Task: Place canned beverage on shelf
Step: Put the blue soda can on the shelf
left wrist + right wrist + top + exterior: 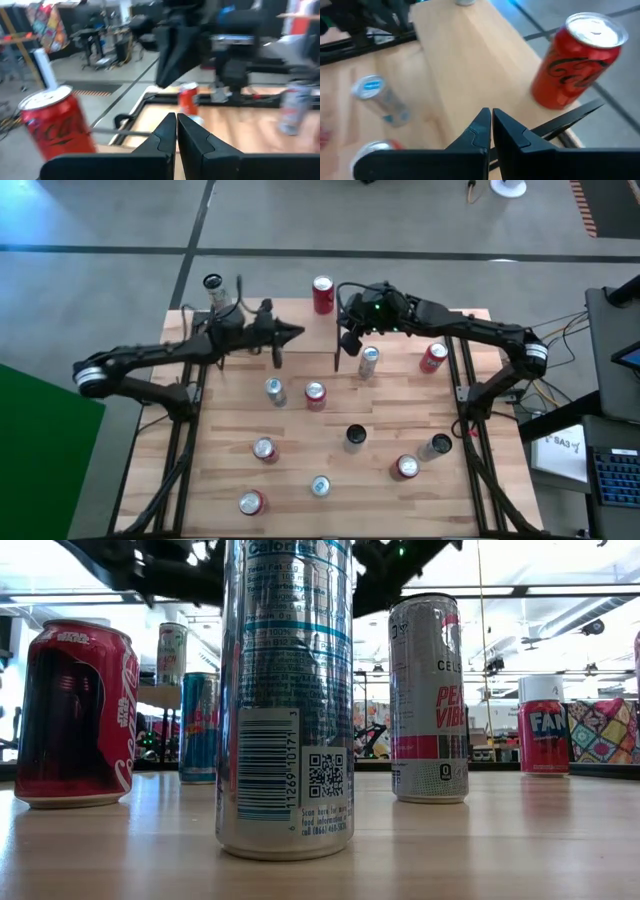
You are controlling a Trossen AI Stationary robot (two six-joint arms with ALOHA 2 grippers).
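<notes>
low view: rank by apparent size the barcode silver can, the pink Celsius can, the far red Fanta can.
1. Tall silver can with barcode, largest, though nearest the camera.
2. Silver and pink Celsius can.
3. Red Fanta can, smallest, but farthest back.

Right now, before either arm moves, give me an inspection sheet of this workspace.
Surface: wooden tabletop, bare between the cans.
Job's things: shelf along the far edge; red can and silver can stand on it.
Clutter: about ten loose cans upright on the tabletop, among them a dark-topped can.
Grippers: left end effector shut, empty, near the shelf; right end effector shut, empty, beside the red can.
Cables: cable bundle off the table's right side.
Surroundings: grey floor; green panel on the left; keyboard on the right.
</notes>
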